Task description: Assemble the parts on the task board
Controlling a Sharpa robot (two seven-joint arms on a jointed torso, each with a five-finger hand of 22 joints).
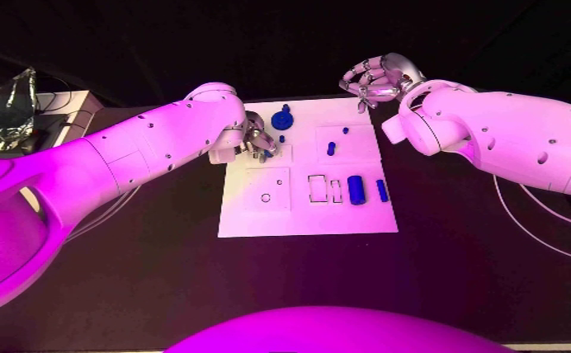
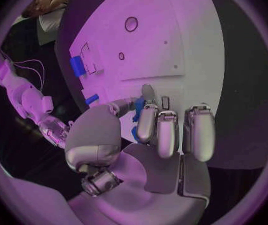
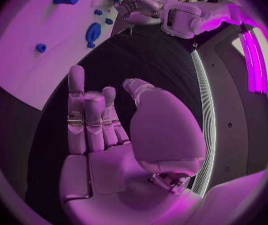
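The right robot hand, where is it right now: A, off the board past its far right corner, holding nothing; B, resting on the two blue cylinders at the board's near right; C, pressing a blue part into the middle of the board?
A: the right robot hand hovers beyond the far right corner of the task board, and the right wrist view shows its palm bare.

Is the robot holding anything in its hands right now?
The left hand seems to pinch a small blue part between thumb and fingers; where exactly cannot be told. The right hand holds nothing.
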